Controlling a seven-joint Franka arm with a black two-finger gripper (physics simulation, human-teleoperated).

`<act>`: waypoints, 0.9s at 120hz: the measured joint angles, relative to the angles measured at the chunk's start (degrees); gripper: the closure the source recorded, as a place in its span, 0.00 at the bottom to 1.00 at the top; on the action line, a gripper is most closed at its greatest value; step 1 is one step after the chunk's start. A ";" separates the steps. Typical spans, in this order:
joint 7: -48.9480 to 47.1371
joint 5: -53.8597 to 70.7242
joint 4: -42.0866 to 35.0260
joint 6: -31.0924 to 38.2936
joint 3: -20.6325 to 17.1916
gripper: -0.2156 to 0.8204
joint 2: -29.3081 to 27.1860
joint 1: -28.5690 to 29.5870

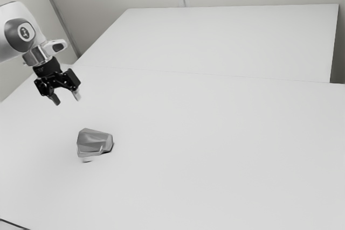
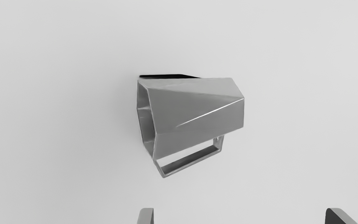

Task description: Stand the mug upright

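On the exterior view's left, the gripper (image 1: pixel 66 98) hangs above the mug (image 1: pixel 95 141), fingers spread wide and empty. The mug lies on its side on the bench (image 1: pixel 215 154), its handle (image 2: pixel 191 159) along the side nearer the fingers in the wrist view.

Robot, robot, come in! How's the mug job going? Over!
Gripper open, holding nothing, above the table. Mug lying on its side, handle sticking out. No obstacle in sight. Over.
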 joint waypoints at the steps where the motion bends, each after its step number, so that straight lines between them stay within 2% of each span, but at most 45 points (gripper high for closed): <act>1: 0.20 -0.12 -0.12 0.13 0.00 0.21 0.10 0.23; 50: 8.45 -5.56 -6.83 5.64 0.01 0.21 2.34 9.90; 108: 16.41 -9.75 -10.34 9.97 -0.01 0.21 2.58 7.06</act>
